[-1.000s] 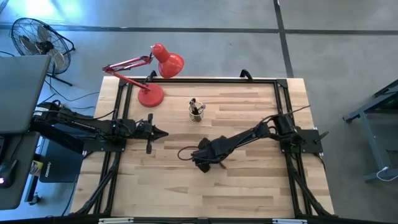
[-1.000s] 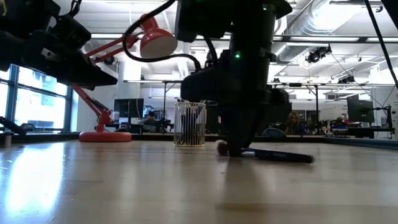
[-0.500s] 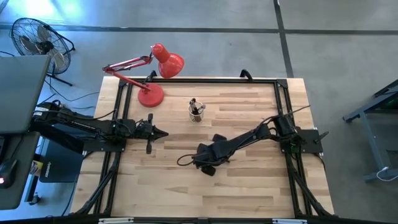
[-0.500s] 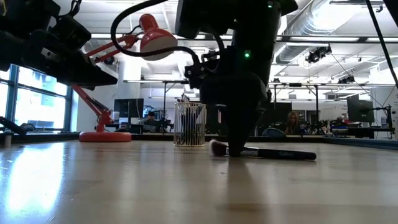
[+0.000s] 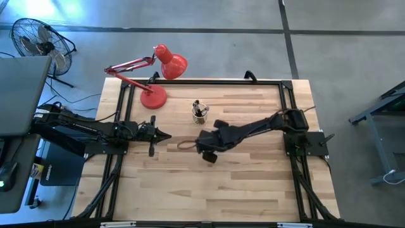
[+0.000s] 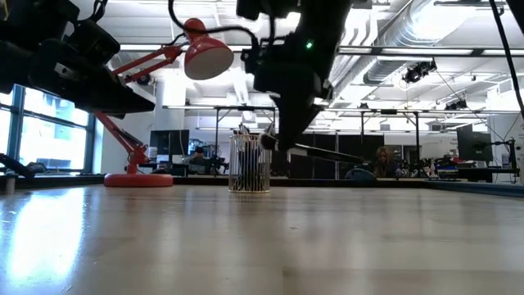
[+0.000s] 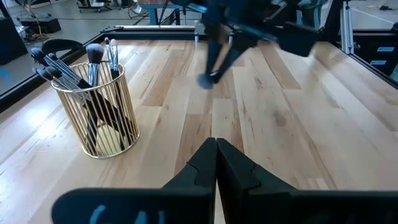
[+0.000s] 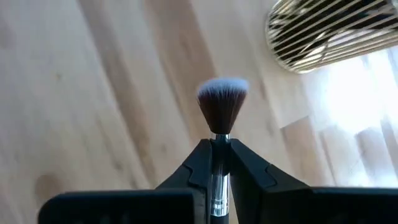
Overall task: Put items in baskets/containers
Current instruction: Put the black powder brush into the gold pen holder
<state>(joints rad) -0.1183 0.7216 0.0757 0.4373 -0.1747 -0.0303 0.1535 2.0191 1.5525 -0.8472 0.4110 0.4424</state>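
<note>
A round cup of gold wire (image 5: 200, 114) stands at the far middle of the table with several brushes upright in it; it also shows in the low view (image 6: 250, 164) and the left wrist view (image 7: 99, 115). My right gripper (image 5: 206, 149) is shut on a brush (image 8: 221, 106) with brown, white-tipped bristles, a pale ferrule and a dark handle, in the air just near of the cup. My left gripper (image 7: 216, 144) is shut and empty at the table's left (image 5: 166, 135). My right gripper pinches the brush between its two fingers at the ferrule (image 8: 217, 149), just behind the bristle head. The head sticks out past the fingertips, and the handle (image 6: 336, 153) runs back under the gripper. The brush is lifted clear of the table, close to level.
A red desk lamp (image 5: 154, 96) stands at the far left, its arm and shade reaching beyond the table's far edge. Black frame rails (image 5: 202, 81) run along the far edge and both sides. Bare wood lies on the near half of the table (image 5: 209, 190).
My right gripper has risen and gone toward the table's far edge and the wire cup, carrying the brush. The brush lay flat on the table a second ago and now hangs clear of it.
</note>
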